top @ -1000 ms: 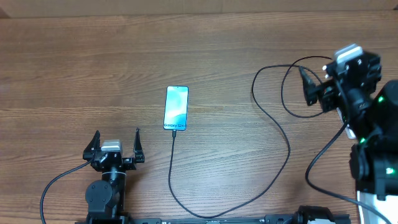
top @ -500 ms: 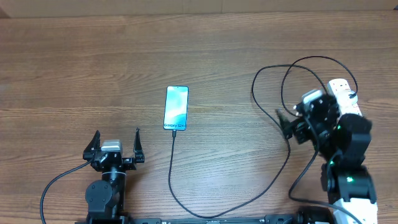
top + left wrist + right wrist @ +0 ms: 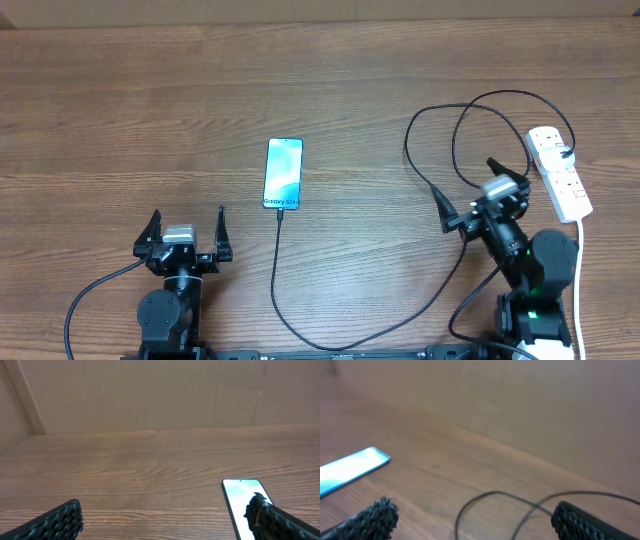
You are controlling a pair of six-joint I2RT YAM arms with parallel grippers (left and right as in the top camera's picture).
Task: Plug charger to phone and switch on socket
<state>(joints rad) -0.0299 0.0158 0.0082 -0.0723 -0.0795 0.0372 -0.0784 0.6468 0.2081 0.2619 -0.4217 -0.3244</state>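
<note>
The phone lies face up at mid-table with its blue screen lit; it also shows in the left wrist view and the right wrist view. The charger, a thin black cable, meets the phone's near edge and loops right to the socket, a white power strip with red switches. My left gripper stands open near the front edge, left of the phone, holding nothing. My right gripper is open and empty over the cable loops, left of the socket.
The socket's white cord runs along the right side toward the front edge. The black cable sweeps in a wide arc near the front edge. A cardboard wall backs the wooden table.
My right arm has swung back from over the socket toward the front and left, uncovering the power strip. The left arm, phone and cable have stayed put.
</note>
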